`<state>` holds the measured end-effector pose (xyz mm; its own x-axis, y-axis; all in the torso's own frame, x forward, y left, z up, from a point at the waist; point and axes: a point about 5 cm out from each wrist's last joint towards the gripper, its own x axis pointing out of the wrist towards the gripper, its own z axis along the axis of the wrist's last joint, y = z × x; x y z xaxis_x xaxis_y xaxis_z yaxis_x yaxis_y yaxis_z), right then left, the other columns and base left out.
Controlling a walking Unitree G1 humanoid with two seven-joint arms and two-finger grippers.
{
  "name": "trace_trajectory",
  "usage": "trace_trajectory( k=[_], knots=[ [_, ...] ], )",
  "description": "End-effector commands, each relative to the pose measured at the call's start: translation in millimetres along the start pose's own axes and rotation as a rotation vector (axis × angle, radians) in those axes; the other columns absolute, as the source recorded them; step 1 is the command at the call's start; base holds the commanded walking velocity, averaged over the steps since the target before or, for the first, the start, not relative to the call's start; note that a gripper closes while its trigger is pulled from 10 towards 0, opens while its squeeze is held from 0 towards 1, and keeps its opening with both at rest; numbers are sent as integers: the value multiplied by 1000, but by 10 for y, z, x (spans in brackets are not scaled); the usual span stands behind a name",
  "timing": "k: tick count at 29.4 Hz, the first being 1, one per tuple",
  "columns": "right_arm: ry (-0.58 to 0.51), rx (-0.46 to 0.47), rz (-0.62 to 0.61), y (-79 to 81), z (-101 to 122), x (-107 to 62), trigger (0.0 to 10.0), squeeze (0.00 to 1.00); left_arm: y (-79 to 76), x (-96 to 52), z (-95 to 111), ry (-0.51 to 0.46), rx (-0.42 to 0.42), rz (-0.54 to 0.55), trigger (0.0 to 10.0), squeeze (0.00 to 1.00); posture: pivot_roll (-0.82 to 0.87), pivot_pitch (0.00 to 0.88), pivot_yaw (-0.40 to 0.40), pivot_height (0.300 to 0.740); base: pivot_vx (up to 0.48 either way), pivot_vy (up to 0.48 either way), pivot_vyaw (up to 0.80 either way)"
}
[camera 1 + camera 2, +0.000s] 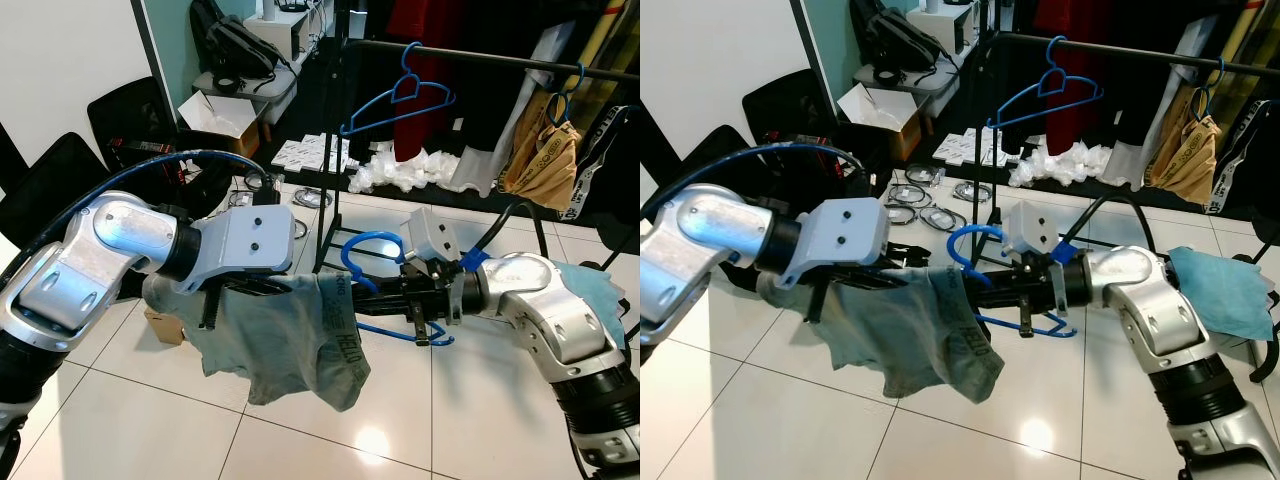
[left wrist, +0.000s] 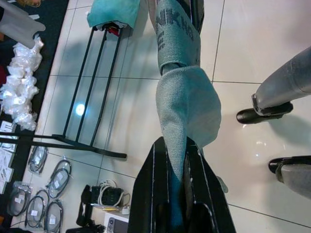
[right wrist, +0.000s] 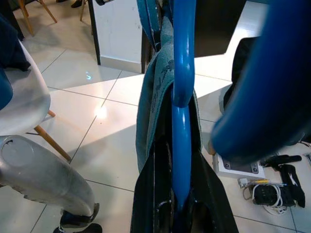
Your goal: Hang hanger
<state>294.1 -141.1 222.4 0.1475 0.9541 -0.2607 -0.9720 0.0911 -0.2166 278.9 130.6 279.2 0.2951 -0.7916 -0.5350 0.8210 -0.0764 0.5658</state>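
We look down and forward from the head through two eyes set side by side, so both take in the same white tiled floor [image 1: 120, 400], the black clothes rail [image 1: 480, 55] further off and our two silver arms meeting just below us; the right eye's picture sits slightly shifted from the left's. Our left wrist camera looks along its black fingers [image 2: 194, 194], very near the grey-green cloth garment [image 2: 187, 97] they close on, with the floor beyond. Our right wrist camera looks along its own fingers, close up against the blue plastic hanger [image 3: 182, 121] clamped between them. Both wrist pictures share that garment.
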Motion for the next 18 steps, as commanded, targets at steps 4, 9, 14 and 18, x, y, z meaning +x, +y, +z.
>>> trace_trajectory(
  k=[4,9,14,18],
  knots=[
    [-58,5,-19,-19,80,30,10000,1000,-23,-33,-1,-6,13,-25,0,0,19,35,22,740,0,0,0],
    [-69,2,-59,-55,78,4,10000,1000,-13,-38,10,-23,17,-20,0,0,18,33,23,740,0,0,0],
    [-73,6,-76,-65,72,-78,10000,1000,38,-78,9,-24,26,3,0,0,17,35,23,740,0,0,0],
    [-72,6,-91,-75,71,-128,10000,1000,57,-98,2,-20,26,13,0,0,18,36,23,740,0,0,0]
  ],
)
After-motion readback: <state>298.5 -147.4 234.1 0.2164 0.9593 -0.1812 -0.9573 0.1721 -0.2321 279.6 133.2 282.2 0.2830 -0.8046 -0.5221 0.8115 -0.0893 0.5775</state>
